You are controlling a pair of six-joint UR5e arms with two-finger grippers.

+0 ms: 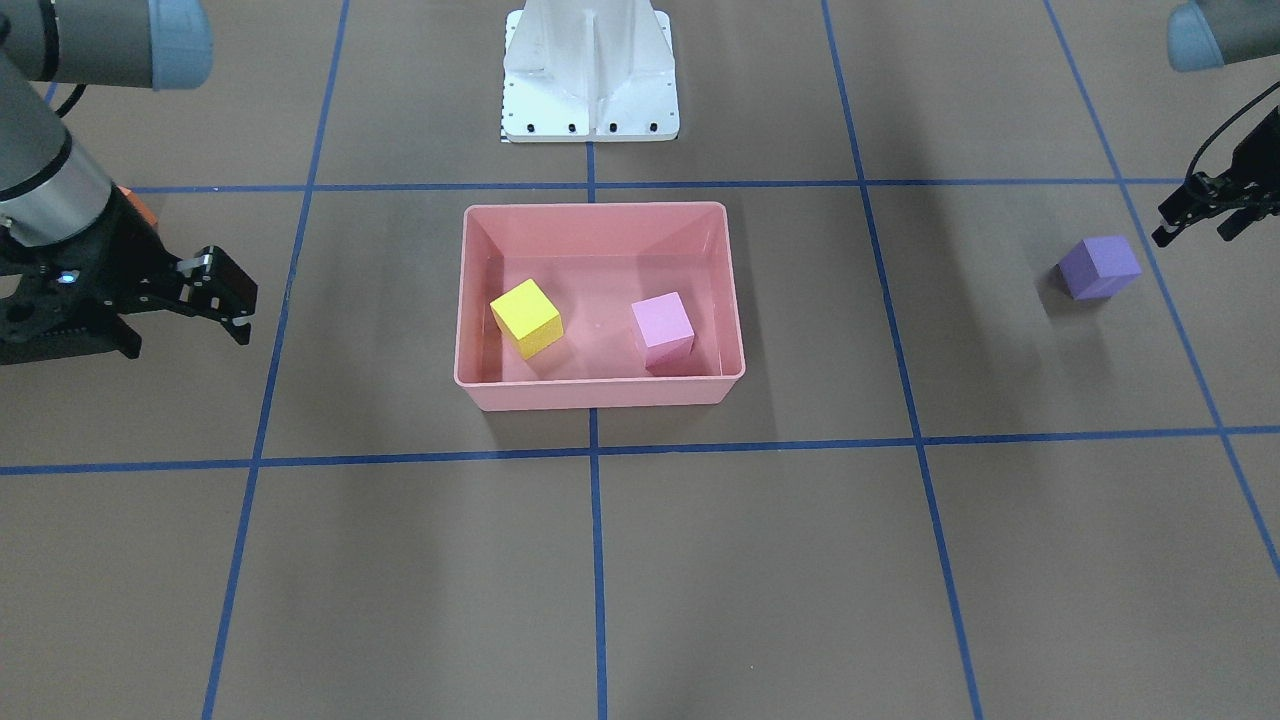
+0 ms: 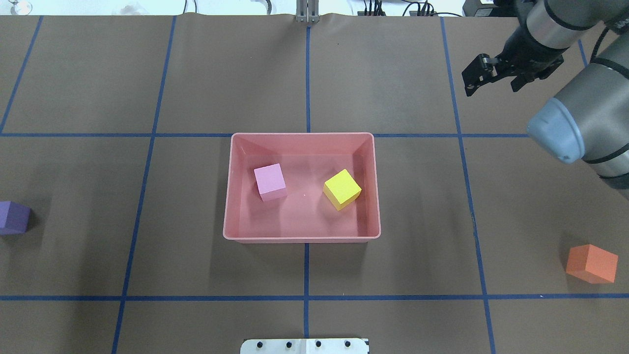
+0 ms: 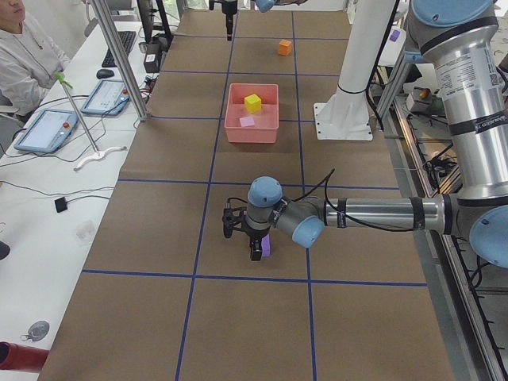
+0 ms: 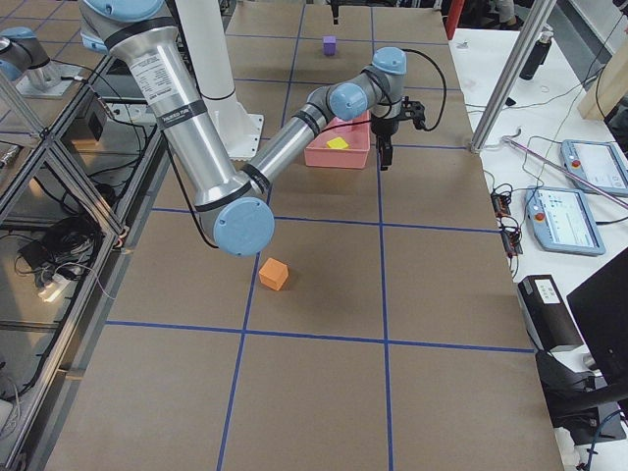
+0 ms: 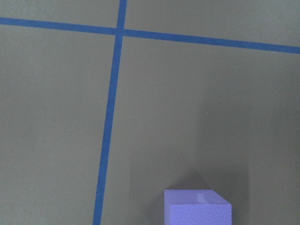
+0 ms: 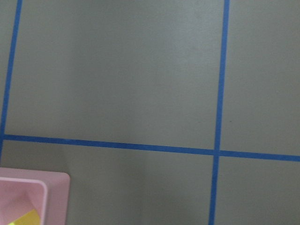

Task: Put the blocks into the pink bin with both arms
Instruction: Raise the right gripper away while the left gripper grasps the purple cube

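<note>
The pink bin (image 1: 600,395) sits mid-table and also shows in the overhead view (image 2: 302,236). In it lie the yellow block (image 1: 527,317) and the light pink block (image 1: 663,330), apart from each other. The purple block (image 1: 1100,267) sits on the table. My left gripper (image 1: 1195,235) hovers open and empty just beside and above it. The left wrist view shows the purple block (image 5: 197,206) at its bottom edge. The orange block (image 2: 592,264) sits on the table at my right. My right gripper (image 2: 494,81) is open and empty, high over the far right of the table, well away from the orange block.
The white pedestal base (image 1: 590,80) stands behind the bin. Blue tape lines (image 1: 593,450) grid the brown table. In the exterior left view an operator (image 3: 24,48), tablets and a metal post (image 3: 119,55) stand along the far side of the table.
</note>
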